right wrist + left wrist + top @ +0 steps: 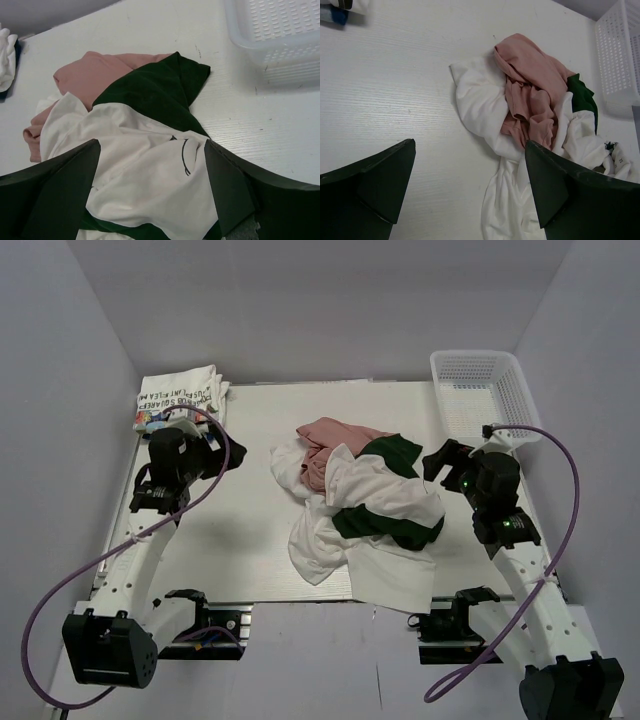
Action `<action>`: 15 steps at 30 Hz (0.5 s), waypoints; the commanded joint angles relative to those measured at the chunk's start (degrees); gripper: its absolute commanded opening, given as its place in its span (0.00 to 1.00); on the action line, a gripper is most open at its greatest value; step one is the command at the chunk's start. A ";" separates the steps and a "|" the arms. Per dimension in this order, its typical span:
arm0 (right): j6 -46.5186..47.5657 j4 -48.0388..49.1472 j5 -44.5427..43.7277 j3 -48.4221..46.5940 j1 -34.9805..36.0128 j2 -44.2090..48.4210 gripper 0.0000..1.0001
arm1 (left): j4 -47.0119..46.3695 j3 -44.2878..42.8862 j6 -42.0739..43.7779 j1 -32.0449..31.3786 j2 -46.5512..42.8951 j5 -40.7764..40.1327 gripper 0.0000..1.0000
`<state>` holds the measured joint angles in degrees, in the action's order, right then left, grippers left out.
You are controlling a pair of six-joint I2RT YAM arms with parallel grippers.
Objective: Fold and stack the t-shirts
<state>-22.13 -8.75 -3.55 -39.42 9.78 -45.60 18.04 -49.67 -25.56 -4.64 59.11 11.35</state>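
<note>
A loose pile of t-shirts lies mid-table: a dusty pink tee (pixel 325 440), a white and dark green tee (pixel 385 502) and a white tee (pixel 318 540). A folded white tee with print (pixel 178 395) sits at the back left. My left gripper (pixel 232 456) is open and empty, just left of the pile; in its wrist view (pixel 470 145) it is over bare table and the white tee (pixel 480 100), with the pink tee (pixel 530 85) beyond. My right gripper (pixel 440 462) is open and empty at the pile's right edge, over the green and white tee (pixel 150 185) in the right wrist view (pixel 152 145).
A white plastic mesh basket (pixel 485 390) stands at the back right; it also shows in the left wrist view (pixel 620 55) and the right wrist view (pixel 280 25). Purple cables loop beside both arms. Walls close in the table on three sides.
</note>
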 commanded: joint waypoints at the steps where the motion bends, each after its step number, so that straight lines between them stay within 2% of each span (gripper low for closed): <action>1: 2.70 5.59 2.94 -0.39 -0.03 0.17 0.90 | 0.24 -1.57 -0.19 -0.19 -2.77 0.34 1.00; 7: 3.23 7.88 12.33 2.24 -0.11 -1.76 0.90 | 0.24 0.10 -0.89 -0.19 -4.44 -4.06 1.00; 11: 4.98 3.58 18.20 -0.04 0.33 -5.71 0.90 | 0.33 1.68 -0.89 -0.19 -4.97 -5.47 1.00; 13: 8.58 0.15 20.68 -0.65 1.20 -10.89 0.90 | 0.94 1.68 -0.89 0.34 -4.97 -6.69 1.00; 15: 9.38 -4.67 19.21 -1.10 3.04 -18.69 0.90 | 0.94 1.68 -0.89 0.34 -4.97 -6.70 1.00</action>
<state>-16.67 -6.87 12.27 -38.65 10.66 -57.08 18.41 -48.34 -26.04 -4.62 55.48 6.48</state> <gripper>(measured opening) 0.902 0.998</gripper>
